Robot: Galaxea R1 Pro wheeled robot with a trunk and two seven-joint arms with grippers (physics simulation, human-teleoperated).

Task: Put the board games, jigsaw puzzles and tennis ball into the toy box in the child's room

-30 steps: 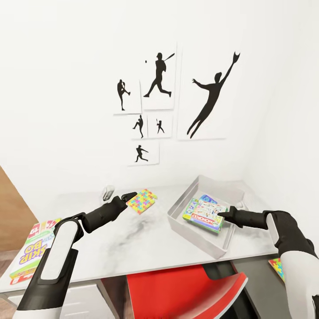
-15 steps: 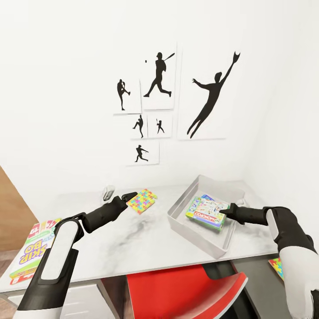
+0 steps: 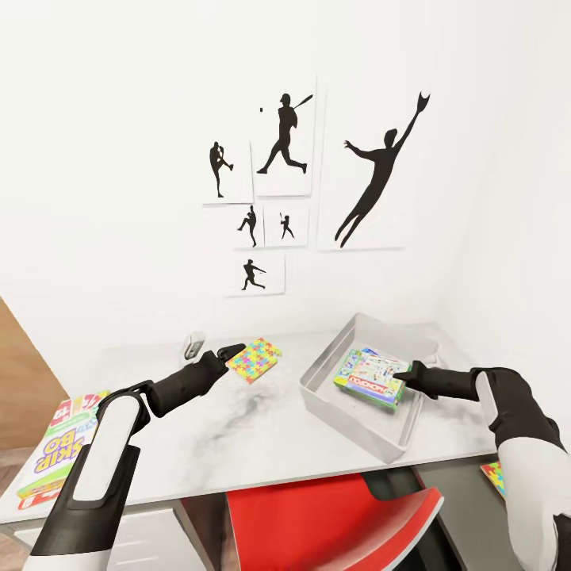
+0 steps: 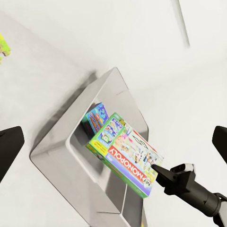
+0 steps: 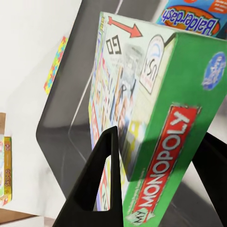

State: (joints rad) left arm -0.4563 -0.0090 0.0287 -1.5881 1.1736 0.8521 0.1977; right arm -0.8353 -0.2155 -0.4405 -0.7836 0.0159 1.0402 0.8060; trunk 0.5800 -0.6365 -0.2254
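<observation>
My right gripper (image 3: 404, 381) is shut on the green Monopoly board game (image 3: 371, 378), holding it tilted just inside the grey toy box (image 3: 333, 400) on the marble table (image 3: 238, 428). The right wrist view shows its fingers (image 5: 106, 161) on both sides of the Monopoly box (image 5: 156, 118). A blue Balderdash game (image 3: 373, 354) lies in the box behind it. My left gripper (image 3: 231, 350) is open beside a colourful jigsaw puzzle (image 3: 254, 359), with nothing between its wide-apart fingers (image 4: 9, 146). From the left wrist I see the Monopoly box (image 4: 127, 158) and toy box (image 4: 56, 146).
A Skip-Bo game (image 3: 55, 456) lies at the table's left end. A second jigsaw puzzle (image 3: 496, 477) shows low at the right, below the table edge. A small grey object (image 3: 193, 343) sits near the wall. A red chair (image 3: 333, 515) stands under the table's front edge.
The right gripper has carried the Monopoly box slightly farther back and to the right inside the toy box. The left arm and puzzle have not moved.
</observation>
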